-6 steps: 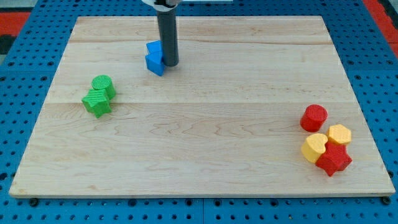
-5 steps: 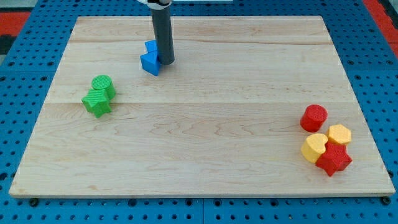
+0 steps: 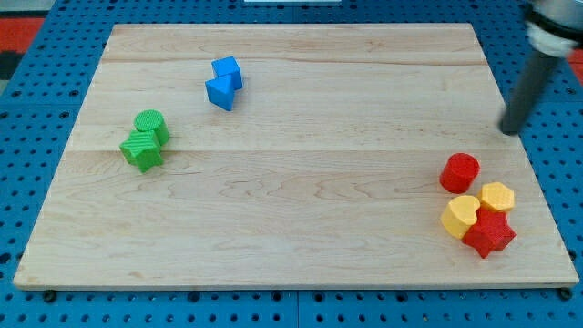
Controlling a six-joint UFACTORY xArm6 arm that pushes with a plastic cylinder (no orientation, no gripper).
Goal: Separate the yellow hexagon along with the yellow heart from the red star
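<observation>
The red star (image 3: 490, 234) lies near the view's bottom right corner of the wooden board (image 3: 291, 200). The yellow heart (image 3: 460, 216) touches its upper left side. The yellow hexagon (image 3: 497, 197) touches its top. A red cylinder (image 3: 460, 172) stands just above the heart. My tip (image 3: 508, 130) is at the view's right edge of the board, above and to the right of the red cylinder, apart from all blocks. The rod is motion-blurred.
Two blue blocks (image 3: 223, 83) sit together near the view's top, left of centre. A green cylinder (image 3: 151, 124) and a green star (image 3: 142, 150) touch each other at the view's left. Blue pegboard (image 3: 36, 137) surrounds the board.
My rod has left the blue blocks at the view's top and swung far to the view's right edge. The blue blocks shifted slightly left earlier. The other blocks have not moved.
</observation>
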